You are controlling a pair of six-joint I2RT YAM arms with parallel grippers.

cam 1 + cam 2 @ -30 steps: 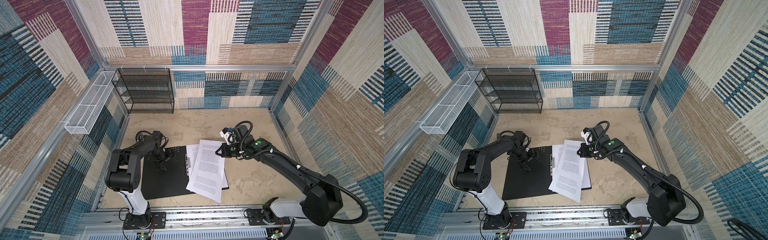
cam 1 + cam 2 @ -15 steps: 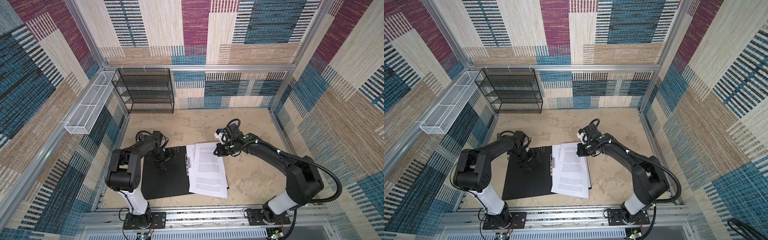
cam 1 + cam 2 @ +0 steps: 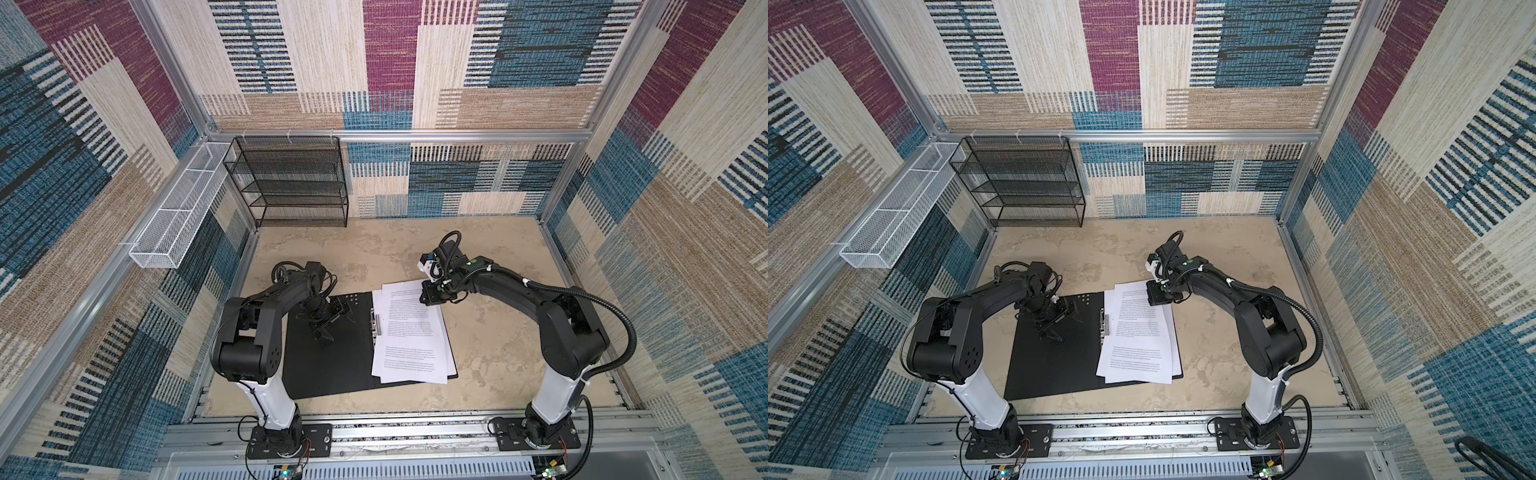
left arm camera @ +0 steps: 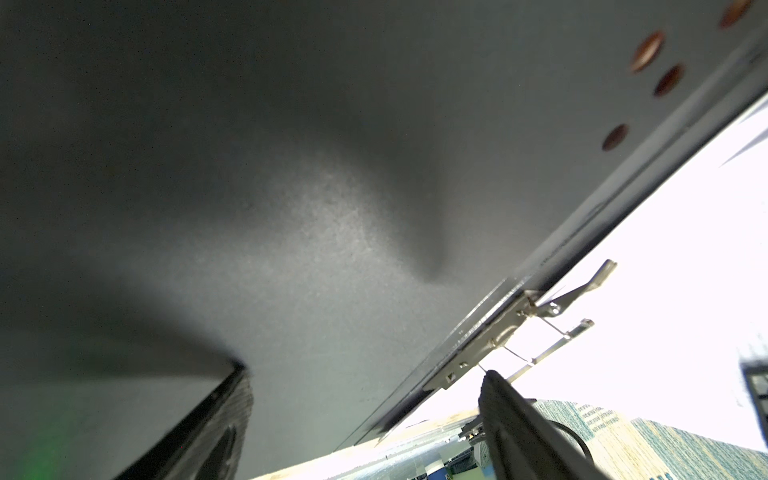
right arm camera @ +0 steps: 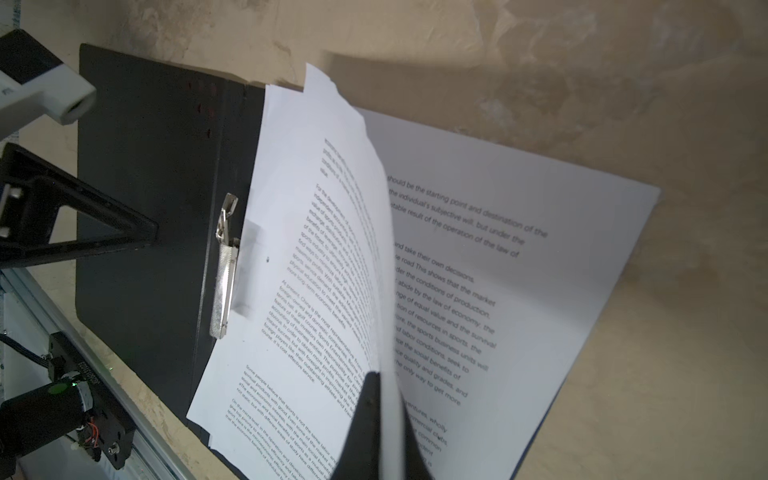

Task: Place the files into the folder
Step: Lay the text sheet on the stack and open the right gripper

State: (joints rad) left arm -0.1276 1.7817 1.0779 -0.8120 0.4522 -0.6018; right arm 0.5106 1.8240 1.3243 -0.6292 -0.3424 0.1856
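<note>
- Step in hand: laying the files (image 3: pixel 409 340) on the open folder (image 3: pixel 328 361); they sit on its right half, beside its spine clip (image 3: pixel 377 325).
- Right pincer (image 3: pixel 426 297): closed on the top sheet's right edge, sheet bowed up.
- Left pincer (image 3: pixel 332 324): jaws wide, tips on the folder's left cover, gripping nothing.
- Next, you likely square that sheet, then release.

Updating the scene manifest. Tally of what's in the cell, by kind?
arms: 2
folder: 1
paper pile: 1 (sheet count unclear)
black rack: 1
white basket: 1
total: 6
</note>
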